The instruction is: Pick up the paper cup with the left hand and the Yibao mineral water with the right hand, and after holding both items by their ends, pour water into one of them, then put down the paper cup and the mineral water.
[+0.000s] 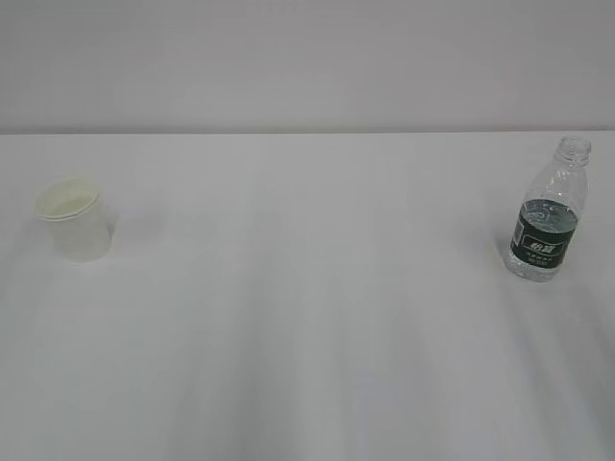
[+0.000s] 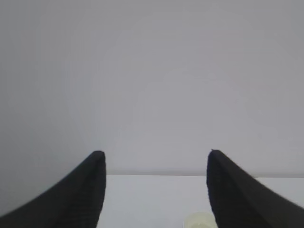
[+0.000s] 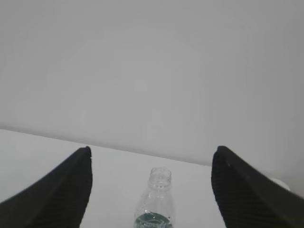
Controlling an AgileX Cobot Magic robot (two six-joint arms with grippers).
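Cup (image 1: 73, 219) sits far left, bottle (image 1: 549, 217) far right, both untouched. Left hand (image 2: 154, 154) and right hand (image 3: 151, 149) are spread wide. That capless bottle looks light; an off-centre grab could tip it.

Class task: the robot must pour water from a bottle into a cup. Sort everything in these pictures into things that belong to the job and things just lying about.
Belong to the job:
cup, upright, left
bottle, upright, uncapped, right
left gripper, open
right gripper, open

Just lying about:
nothing; only the white table that bears them
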